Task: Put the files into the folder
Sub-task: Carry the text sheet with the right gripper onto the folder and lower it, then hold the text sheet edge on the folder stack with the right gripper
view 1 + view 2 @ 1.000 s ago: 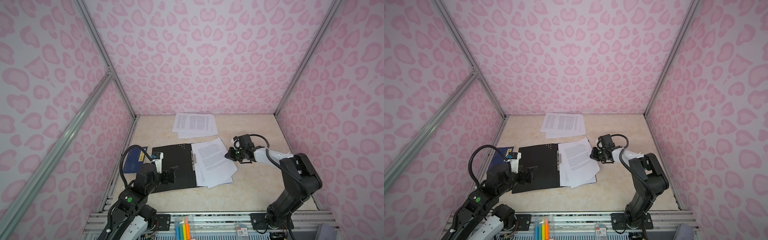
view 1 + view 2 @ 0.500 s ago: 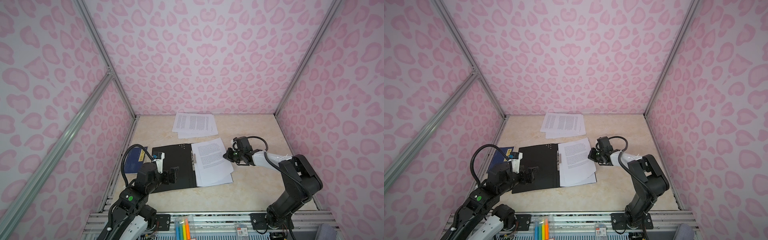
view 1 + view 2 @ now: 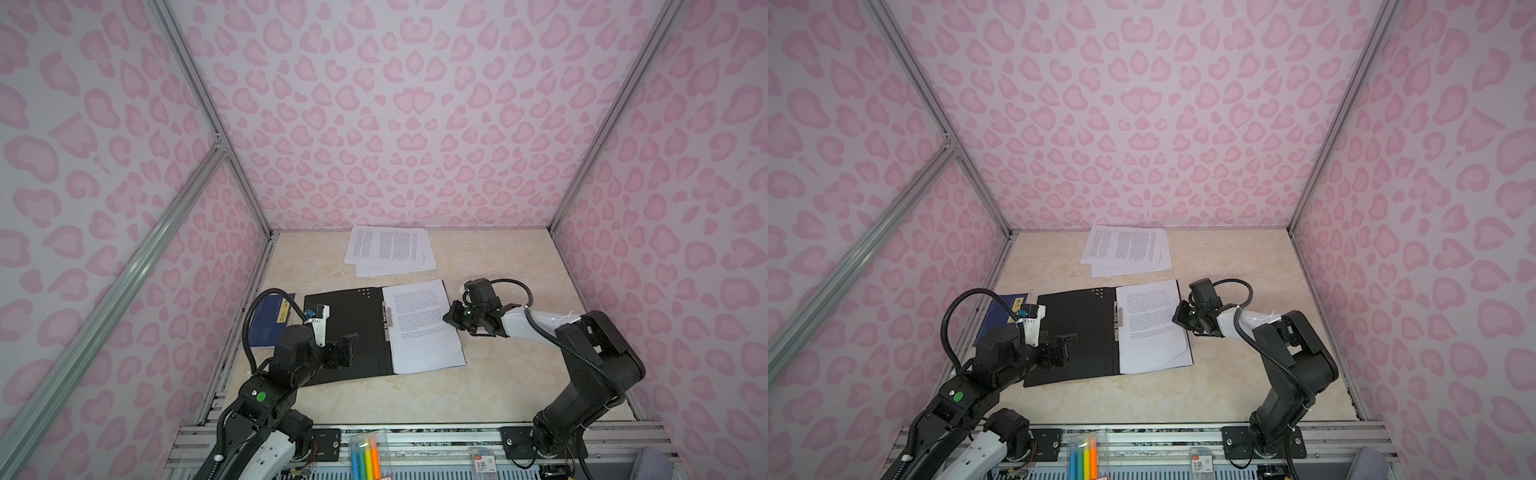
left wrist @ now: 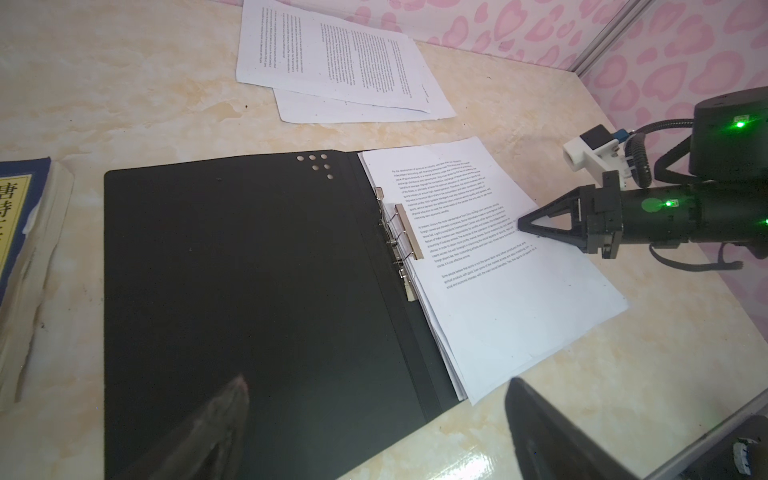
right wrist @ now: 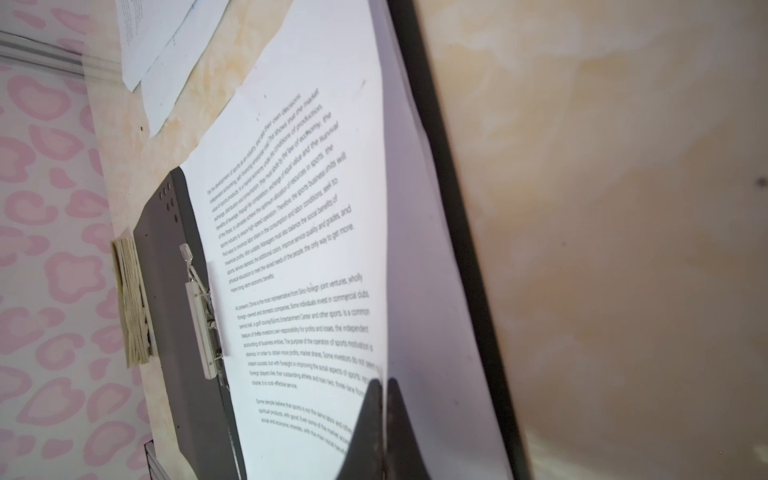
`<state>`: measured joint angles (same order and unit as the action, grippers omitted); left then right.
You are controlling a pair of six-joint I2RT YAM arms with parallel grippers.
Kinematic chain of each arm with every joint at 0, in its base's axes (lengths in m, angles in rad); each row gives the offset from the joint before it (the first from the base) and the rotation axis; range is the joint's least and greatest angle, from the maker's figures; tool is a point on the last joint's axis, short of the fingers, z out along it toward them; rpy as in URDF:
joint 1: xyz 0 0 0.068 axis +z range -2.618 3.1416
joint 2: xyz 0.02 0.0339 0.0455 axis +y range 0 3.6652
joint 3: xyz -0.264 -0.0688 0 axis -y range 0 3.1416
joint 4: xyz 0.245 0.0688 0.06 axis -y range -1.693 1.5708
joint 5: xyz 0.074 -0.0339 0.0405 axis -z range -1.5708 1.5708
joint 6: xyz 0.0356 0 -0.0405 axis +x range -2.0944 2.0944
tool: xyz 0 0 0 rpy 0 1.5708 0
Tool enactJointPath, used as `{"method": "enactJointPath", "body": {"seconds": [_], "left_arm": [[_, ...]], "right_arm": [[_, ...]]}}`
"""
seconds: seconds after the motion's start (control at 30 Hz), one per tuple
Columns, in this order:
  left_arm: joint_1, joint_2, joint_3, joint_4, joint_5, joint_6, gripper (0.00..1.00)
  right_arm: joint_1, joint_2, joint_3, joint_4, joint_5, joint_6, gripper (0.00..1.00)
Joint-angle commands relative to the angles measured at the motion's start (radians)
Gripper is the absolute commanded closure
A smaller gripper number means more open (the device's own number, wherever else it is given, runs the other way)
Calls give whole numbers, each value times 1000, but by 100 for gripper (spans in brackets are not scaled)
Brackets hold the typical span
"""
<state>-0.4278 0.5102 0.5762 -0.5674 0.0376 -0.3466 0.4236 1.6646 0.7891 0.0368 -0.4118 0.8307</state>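
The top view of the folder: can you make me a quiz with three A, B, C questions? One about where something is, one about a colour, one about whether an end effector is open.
1. Where is the blue booklet? A. Left of the folder. B. Inside the folder. C. Far right.
2. What colour is the open folder's inside? A. Orange. B. White. C. Black.
3. How is the left end effector? A. Shut on the folder. B. Open, empty. C. Shut on a sheet.
Answers: A, it lies at the folder's left edge; C, black beside the white files; B, its fingers stand apart.
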Motion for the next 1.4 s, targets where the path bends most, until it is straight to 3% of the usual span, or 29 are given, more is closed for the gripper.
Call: {"method": "enactJointPath", "body": {"seconds": [0.0, 1.37], "left_arm": [[0, -1, 3, 22, 0, 10, 2], [0, -2, 1, 24, 1, 11, 3]], "right_arm": [[3, -6, -5, 1, 17, 1, 100], [38, 7, -16, 13, 11, 0, 100]]}}
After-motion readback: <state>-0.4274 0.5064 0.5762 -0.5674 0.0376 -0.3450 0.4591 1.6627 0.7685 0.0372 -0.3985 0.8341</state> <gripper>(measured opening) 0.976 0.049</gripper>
